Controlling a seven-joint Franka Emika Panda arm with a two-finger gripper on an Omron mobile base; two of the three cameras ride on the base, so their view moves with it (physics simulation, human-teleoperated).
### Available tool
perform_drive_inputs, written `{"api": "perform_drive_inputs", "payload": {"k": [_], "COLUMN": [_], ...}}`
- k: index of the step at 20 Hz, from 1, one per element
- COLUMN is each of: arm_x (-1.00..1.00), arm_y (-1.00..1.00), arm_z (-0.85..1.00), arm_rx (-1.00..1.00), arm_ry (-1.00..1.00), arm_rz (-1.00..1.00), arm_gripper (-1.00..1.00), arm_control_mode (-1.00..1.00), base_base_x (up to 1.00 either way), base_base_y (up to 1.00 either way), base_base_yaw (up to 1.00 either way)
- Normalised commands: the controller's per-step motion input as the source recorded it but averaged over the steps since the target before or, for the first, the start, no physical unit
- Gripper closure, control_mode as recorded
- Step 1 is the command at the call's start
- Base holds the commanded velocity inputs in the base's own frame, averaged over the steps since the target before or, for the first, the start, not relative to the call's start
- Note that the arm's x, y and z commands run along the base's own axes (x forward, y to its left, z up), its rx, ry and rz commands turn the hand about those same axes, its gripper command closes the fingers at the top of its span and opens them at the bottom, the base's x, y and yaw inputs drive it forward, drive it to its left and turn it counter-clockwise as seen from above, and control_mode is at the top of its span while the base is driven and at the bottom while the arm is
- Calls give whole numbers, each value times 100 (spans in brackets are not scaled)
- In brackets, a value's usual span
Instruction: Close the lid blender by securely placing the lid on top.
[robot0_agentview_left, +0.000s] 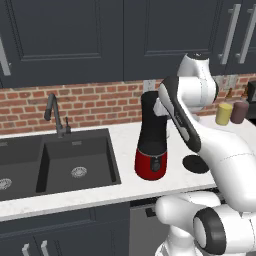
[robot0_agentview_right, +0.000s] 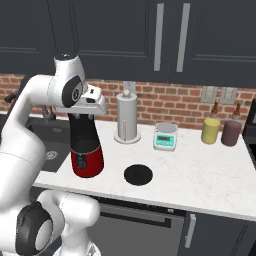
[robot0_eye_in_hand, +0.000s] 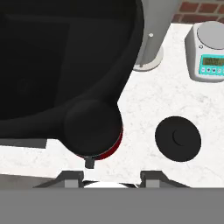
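Kitchen scene with the white arm raised by the blender (robot0_agentview_right: 86, 150), whose tall black jar stands upright on its glossy red base near the front of the pale marble desk (robot0_agentview_right: 210, 170), just right of the dark sink (robot0_agentview_left: 75, 165) and its black faucet (robot0_agentview_left: 56, 116). The end effector (robot0_eye_in_hand: 112, 177) hangs just in front of the jar's upper part, looking almost straight down; in the hand view its two dark fingertips (robot0_eye_in_hand: 70, 176) stand well apart with nothing between them, and the jar's black rim and a sliver of the red base sit just above them. The lid (robot0_agentview_right: 138, 174), a flat black disc with a small central knob, lies flat on the desk to the right of the blender, near it but not touching, close to the front edge; in the left base view it is partly hidden behind the arm's forearm (robot0_agentview_left: 194, 163). Behind the lid, toward the red brick wall (robot0_agentview_right: 170, 102), a grey paper-towel holder (robot0_agentview_right: 126, 120) stands upright, and a white scale (robot0_agentview_right: 165, 136) with a teal display sits just to its right. Farther right along the wall, a yellow canister (robot0_agentview_right: 210, 131) and a maroon canister (robot0_agentview_right: 231, 132) stand side by side. Dark cabinets (robot0_agentview_right: 165, 35) with metal handles hang above the desk.
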Motion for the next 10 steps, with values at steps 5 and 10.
{"api": "perform_drive_inputs", "payload": {"k": [5,10], "arm_x": [-45,-76], "arm_y": [-22,-93], "arm_z": [-1,-20], "arm_rx": [0,3], "arm_ry": [-5,-3], "arm_rz": [-2,-16], "arm_gripper": [-100,-100], "arm_control_mode": [-100,-100], "base_base_x": [0,0], "base_base_y": [0,0], "base_base_yaw": [0,0]}}
